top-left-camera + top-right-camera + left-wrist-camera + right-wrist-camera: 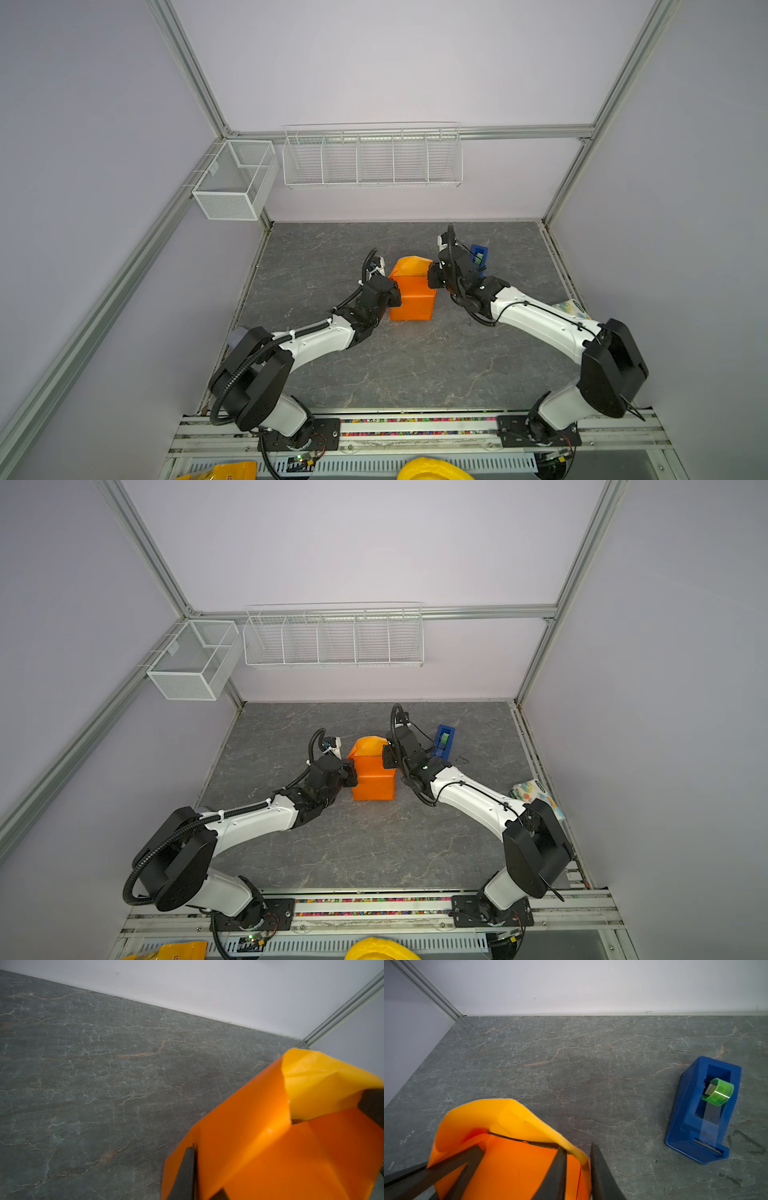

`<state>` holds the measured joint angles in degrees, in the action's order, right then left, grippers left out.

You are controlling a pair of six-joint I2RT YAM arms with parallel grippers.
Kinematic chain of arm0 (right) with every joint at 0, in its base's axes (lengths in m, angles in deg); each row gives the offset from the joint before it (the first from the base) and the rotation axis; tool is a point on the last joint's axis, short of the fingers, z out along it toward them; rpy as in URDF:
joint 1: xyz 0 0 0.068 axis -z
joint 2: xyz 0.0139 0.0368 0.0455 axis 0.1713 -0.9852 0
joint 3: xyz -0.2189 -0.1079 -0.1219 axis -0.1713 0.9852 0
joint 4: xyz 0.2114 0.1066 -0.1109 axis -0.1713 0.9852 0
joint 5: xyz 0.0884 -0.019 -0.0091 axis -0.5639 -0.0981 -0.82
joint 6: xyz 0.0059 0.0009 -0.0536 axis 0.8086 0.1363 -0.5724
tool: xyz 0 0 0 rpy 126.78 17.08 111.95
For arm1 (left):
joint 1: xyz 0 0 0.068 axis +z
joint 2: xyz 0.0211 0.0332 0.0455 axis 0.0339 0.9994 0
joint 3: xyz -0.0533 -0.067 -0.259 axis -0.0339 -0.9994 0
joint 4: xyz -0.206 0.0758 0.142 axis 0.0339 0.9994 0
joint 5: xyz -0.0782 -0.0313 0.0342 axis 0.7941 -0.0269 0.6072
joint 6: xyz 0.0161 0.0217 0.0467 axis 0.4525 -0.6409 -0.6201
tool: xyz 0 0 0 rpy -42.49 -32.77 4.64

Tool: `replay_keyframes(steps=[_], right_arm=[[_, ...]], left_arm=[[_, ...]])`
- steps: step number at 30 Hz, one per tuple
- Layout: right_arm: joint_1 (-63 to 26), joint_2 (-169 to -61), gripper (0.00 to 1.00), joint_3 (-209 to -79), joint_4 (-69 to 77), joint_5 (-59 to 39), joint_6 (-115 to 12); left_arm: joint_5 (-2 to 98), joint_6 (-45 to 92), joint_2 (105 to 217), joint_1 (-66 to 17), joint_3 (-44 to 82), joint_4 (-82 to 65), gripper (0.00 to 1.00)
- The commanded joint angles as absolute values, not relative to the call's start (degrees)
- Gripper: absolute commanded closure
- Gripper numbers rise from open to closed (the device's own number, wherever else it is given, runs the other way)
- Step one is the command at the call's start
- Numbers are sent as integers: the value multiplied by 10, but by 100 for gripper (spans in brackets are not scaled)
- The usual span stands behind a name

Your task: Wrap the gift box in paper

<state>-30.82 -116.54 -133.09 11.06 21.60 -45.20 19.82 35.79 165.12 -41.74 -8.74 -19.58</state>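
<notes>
The orange-yellow paper (411, 295) (372, 779) is folded up into a standing block at the table's middle, with a loose yellow flap curling over its far end. The gift box is hidden inside it. My left gripper (392, 294) (351, 773) presses on the block's left side. In the left wrist view it (207, 1167) is shut on an edge of the paper (270, 1147). My right gripper (432, 276) (387, 756) is at the block's far right corner. Its jaws (578, 1147) stand narrowly apart astride the flap's edge of paper (508, 1167).
A blue tape dispenser (478, 257) (444, 739) (702, 1113) with a green roll stands just right of my right gripper. A patterned packet (536, 793) lies at the table's right edge. A wire rack (374, 158) and a mesh basket (235, 183) hang on the walls.
</notes>
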Motion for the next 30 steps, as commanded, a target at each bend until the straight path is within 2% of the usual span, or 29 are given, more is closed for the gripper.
replay_keyframes(steps=[1, 5, 10, 13, 18, 22, 30], right_arm=[[-306, -1153, 83, -1351, 113, 227, -466], [-300, -1153, 83, -1361, 115, 229, -476], [-282, -1151, 74, -1392, 150, 198, -489], [-255, -1140, 66, -1406, 177, 112, -507], [-179, -1136, 47, -1436, 238, -107, -538], [-122, -1185, 40, -1501, 336, -269, -575], [-100, -1251, 39, -1571, 454, -331, -661]], left_arm=[[207, 367, 1664, -424, -92, -151, 91], [205, 367, 1664, -424, -91, -150, 91], [203, 366, 1664, -424, -91, -149, 91], [204, 364, 1662, -424, -91, -148, 91], [208, 359, 1664, -423, -90, -152, 91], [234, 340, 1672, -424, -89, -172, 91], [243, 271, 1683, -423, -70, -169, 92]])
